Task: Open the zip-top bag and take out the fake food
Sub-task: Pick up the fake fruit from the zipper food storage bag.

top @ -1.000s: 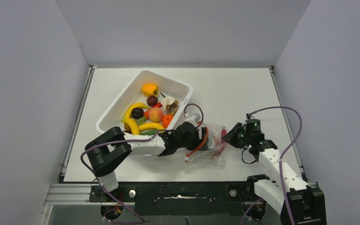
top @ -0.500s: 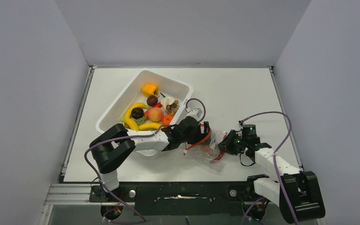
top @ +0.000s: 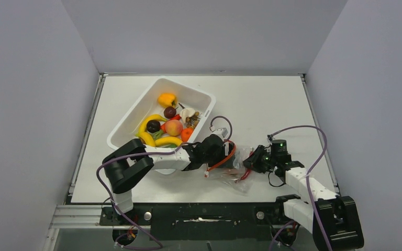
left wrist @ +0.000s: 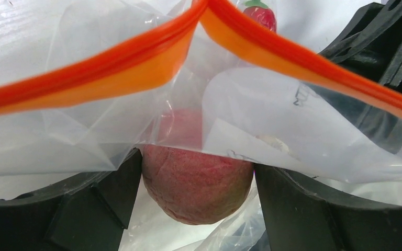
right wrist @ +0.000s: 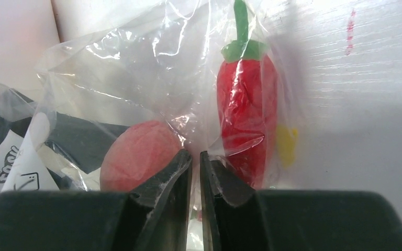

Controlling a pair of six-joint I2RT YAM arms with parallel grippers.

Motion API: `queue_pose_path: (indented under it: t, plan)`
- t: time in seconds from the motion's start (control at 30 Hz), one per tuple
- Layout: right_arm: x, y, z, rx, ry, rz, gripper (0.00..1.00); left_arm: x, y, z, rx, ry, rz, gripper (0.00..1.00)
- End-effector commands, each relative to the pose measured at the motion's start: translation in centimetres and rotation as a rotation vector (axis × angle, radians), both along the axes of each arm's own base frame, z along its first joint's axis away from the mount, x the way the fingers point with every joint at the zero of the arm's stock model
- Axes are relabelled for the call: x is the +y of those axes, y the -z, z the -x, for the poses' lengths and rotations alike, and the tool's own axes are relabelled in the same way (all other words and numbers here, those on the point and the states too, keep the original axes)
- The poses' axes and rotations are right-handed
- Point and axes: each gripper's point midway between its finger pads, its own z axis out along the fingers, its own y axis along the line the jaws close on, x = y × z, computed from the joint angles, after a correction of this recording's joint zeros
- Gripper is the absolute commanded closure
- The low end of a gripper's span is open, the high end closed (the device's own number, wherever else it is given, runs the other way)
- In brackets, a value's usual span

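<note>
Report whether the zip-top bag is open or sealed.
Open: on the zip-top bag, the orange zip strip halves gape apart above the reddish fruit the left tool grips.

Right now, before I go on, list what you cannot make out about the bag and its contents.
- Left wrist: film of the zip-top bag veils the top of the round red fruit; whether the left tool holds it bare or through plastic is unclear.
- Right wrist: the right tool, pinching film, hides part of the chili; a yellow patch beside it is blurred.
- Top: bag contents too small, crowded by both tools.
</note>
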Motion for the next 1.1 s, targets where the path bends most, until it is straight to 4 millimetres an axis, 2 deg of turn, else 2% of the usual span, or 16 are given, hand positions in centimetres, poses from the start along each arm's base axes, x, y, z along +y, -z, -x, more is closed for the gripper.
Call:
queue_pose_path:
  t: [0.0, 0.1, 0.17, 0.23, 0.3, 0.4, 0.63, 0.93, 1.07]
  plan:
    - [0.3, -1.1, -0.7, -0.052, 0.005, -0.029, 0.85, -1.1, -1.0, 0.5, 0.009, 0.051, 0.021, 0.23]
    - [0.3, -1.5, -0.8, -0.065, 0.0, -0.031, 0.85, -1.8, -0.7, 1.3, 0.02, 0.085, 0.026, 0.23]
    - [0.3, -1.9, -0.8, -0.074, -0.004, -0.033, 0.85, -1.6, -0.9, 1.2, 0.001, 0.061, 0.017, 0.25]
    - [0.4, -2.6, -0.7, -0.086, -0.013, -0.038, 0.85, -0.7, -1.4, 0.5, -0.032, 0.0, 0.019, 0.36]
    - [0.5, -3.7, -0.8, -0.115, -0.02, -0.046, 0.85, 0.4, -2.2, -0.1, -0.063, -0.056, 0.032, 0.52]
    - [0.4, -5.3, -0.9, -0.158, -0.018, -0.039, 0.83, 1.7, -2.9, -0.4, -0.093, -0.106, 0.044, 0.65]
    - [0.4, -9.3, -0.9, -0.237, -0.072, -0.013, 0.78, 2.1, -4.4, -0.3, -0.118, -0.114, 0.093, 0.69]
    - [2.1, -14.8, -0.4, -0.38, -0.19, -0.061, 0.48, 1.1, -5.5, -0.5, -0.131, -0.088, 0.117, 0.71]
    - [3.3, -16.3, -0.1, -0.436, -0.225, -0.083, 0.43, 1.1, -5.7, -0.4, -0.134, -0.083, 0.123, 0.71]
